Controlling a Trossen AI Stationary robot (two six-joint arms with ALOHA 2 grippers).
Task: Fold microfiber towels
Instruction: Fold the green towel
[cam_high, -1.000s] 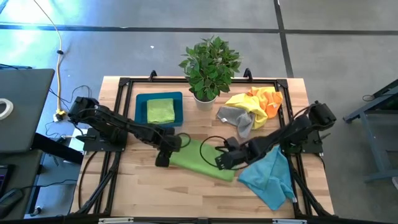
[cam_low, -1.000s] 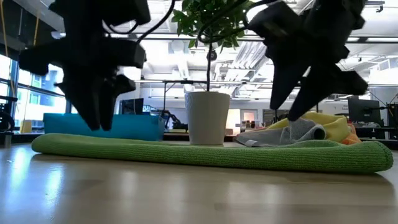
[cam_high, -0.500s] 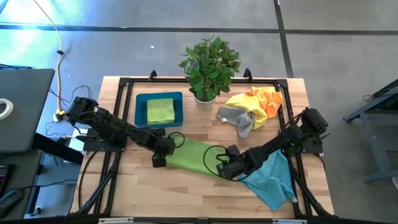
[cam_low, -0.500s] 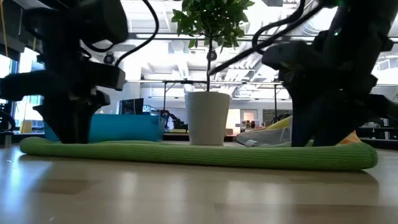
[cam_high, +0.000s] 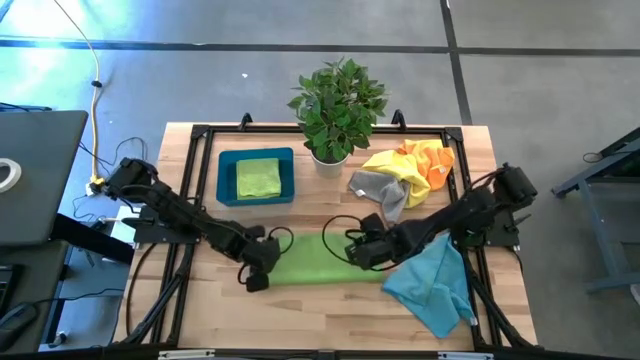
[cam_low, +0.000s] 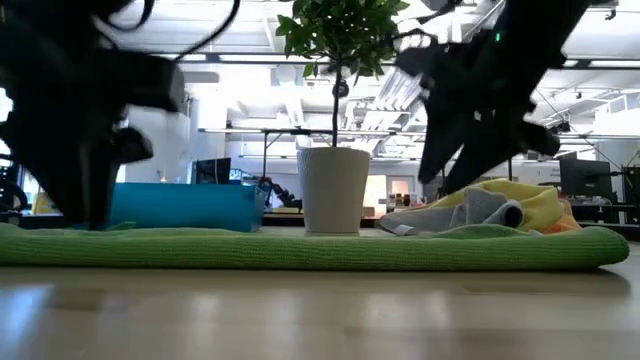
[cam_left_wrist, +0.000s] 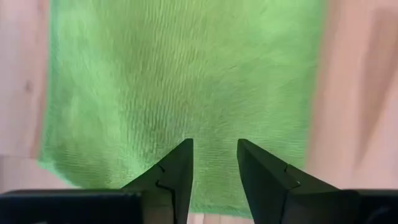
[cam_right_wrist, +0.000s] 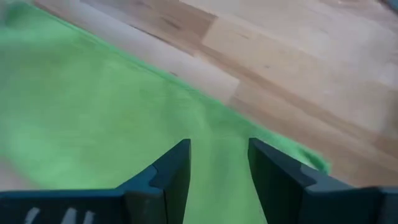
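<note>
Both grippers, left (cam_high: 256, 276) and right (cam_high: 362, 252), hover with fingers apart (gripping nothing) over opposite ends of the folded lime-green towel (cam_high: 320, 264) mid-table; mistimed pinches could skew its fold.

Two black jointed arms, looping black cables, dark angular two-fingered hands

A folded towel (cam_high: 318, 266) is lying at table (cam_high: 300, 325) centre. A tray (cam_high: 225, 182) is sitting at its ten o'clock, holding another towel (cam_high: 259, 178); a potted plant (cam_high: 336, 108) is standing at twelve; a towel heap (cam_high: 405, 172) at two; a loose towel (cam_high: 435, 285) at four.
</note>
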